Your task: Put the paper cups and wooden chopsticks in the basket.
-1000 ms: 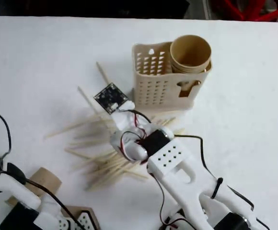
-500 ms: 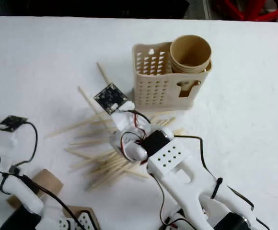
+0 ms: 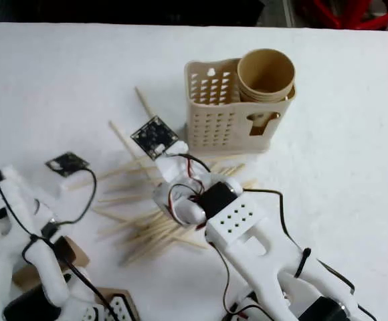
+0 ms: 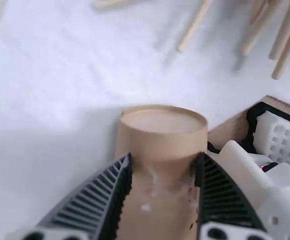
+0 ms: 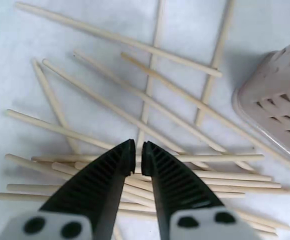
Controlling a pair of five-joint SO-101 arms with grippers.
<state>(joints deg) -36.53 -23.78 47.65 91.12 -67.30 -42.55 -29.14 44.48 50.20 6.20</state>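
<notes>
The right arm [image 3: 261,261] and the left arm [image 3: 17,227] are built from white printed shells. A grid of small round holes is cut into a flat plate [image 3: 237,217] on the right arm. Black cables [image 3: 284,224] are looped along the links, and thin red wires [image 3: 179,194] are bundled at its wrist. A black square camera board [image 3: 155,136] is mounted there. The left gripper [image 4: 162,159] and the right gripper [image 5: 137,147] are fitted with black ribbed fingers [image 5: 97,192] on white bases.
</notes>
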